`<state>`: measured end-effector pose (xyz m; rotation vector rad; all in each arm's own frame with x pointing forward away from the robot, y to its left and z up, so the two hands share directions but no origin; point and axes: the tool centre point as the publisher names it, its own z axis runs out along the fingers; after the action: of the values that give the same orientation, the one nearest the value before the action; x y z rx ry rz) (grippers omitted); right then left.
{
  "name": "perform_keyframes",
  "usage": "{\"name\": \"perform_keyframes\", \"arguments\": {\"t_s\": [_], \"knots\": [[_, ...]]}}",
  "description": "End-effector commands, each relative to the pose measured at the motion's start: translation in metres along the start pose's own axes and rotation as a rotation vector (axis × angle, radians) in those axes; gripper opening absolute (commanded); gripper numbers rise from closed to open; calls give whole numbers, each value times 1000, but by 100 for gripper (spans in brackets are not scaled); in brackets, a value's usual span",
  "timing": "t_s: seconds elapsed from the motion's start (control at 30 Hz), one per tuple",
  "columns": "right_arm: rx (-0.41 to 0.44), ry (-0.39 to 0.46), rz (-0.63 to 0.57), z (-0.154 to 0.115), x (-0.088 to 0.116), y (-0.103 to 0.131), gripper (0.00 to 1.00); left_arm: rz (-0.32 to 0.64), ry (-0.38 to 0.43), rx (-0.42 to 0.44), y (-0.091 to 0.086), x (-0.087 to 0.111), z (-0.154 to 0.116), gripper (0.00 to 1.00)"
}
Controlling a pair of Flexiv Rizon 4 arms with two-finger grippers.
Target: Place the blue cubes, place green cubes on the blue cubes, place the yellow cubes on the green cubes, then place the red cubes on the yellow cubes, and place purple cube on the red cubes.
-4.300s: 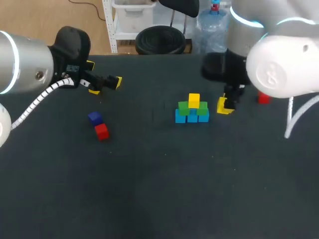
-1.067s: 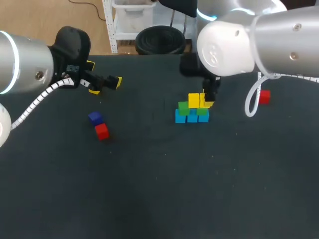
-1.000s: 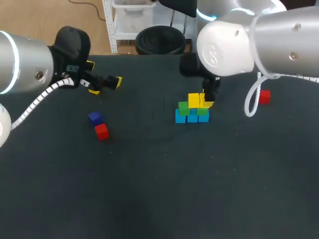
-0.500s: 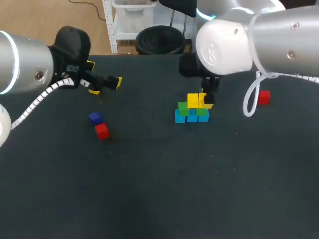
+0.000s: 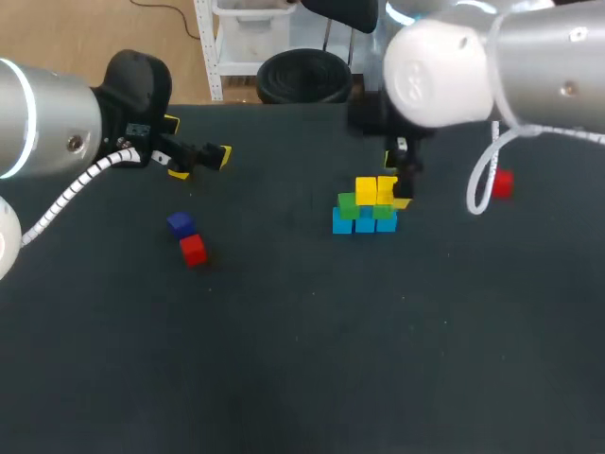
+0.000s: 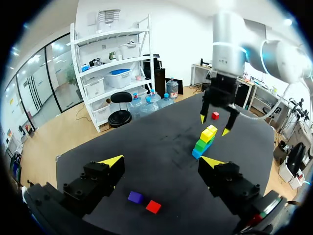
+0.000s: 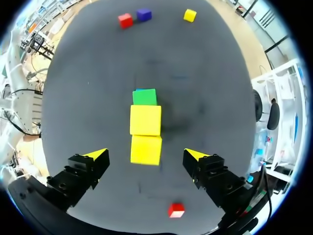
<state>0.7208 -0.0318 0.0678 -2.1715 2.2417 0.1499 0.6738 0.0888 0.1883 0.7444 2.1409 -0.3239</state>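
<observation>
A stack stands mid-table: blue cubes [image 5: 364,224] at the bottom, green cubes [image 5: 348,204] on them, and two yellow cubes [image 5: 376,189] side by side on top. My right gripper [image 5: 392,182] hangs open just above the yellow cubes [image 7: 145,134], its fingers straddling them without touching. In the left wrist view the stack [image 6: 204,139] shows below the right gripper [image 6: 214,125]. My left gripper [image 5: 200,156] is open and empty at the far left; its own view shows the left gripper [image 6: 161,161] over a purple cube [image 6: 135,197] and a red cube [image 6: 153,206].
The purple cube [image 5: 180,223] and a red cube [image 5: 193,250] lie together left of the stack. A second red cube [image 5: 501,183] lies to the right of the stack, and this red cube [image 7: 176,210] shows under the right wrist.
My right gripper has opened and let go of the second yellow cube on the green cubes. The left arm has not moved.
</observation>
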Motion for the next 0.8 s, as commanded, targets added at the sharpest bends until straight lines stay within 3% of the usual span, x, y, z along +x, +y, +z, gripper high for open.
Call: {"name": "perform_keyframes", "arguments": {"t_s": [0.03, 0.43, 0.53, 0.8], "knots": [[64, -82, 13, -33, 21, 25, 100, -1, -2, -1, 0, 0, 1, 100], [288, -280, 112, -96, 65, 69, 100, -1, -2, -1, 0, 0, 1, 100], [306, -287, 137, -98, 77, 77, 100, -1, -2, -1, 0, 0, 1, 100], [306, -287, 137, -98, 77, 77, 100, -1, -2, -1, 0, 0, 1, 100]]}}
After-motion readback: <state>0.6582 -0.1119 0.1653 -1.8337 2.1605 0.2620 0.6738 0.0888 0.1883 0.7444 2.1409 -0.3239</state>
